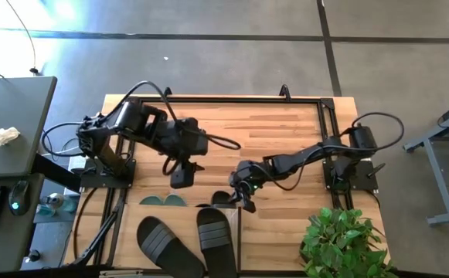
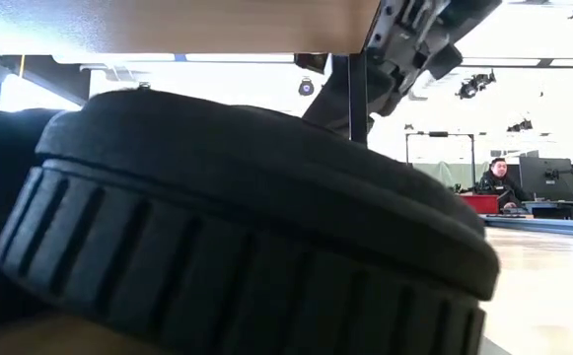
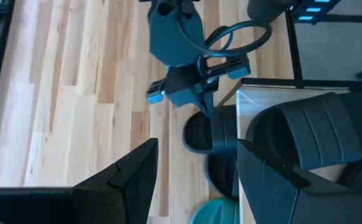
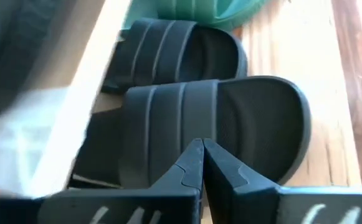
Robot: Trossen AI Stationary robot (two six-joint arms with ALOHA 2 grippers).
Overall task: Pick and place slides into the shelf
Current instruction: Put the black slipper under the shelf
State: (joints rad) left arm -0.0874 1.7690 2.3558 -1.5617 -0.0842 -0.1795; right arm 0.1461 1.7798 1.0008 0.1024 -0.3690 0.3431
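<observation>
The light wood shelf stands at the table's near edge. Two black slides lie flat on its top board. On the level below, the toes of two more black slides and the sage-green pair stick out past the far edge. My right gripper is shut, its tips at the strap of the rightmost lower black slide. My left gripper hangs open above the bare table, just beyond the shelf. In the low view one black slide fills the picture. My right gripper points its shut fingertips, slanting down from the table's far right, at the strap of the rightmost lower black slide, which lies flat under the shelf's top board. Whether the tips touch the strap, I cannot tell.
A potted green plant stands at the table's near right corner. A dark metal frame rims the table. The far half of the tabletop is bare wood. A person sits in the room beyond the table.
</observation>
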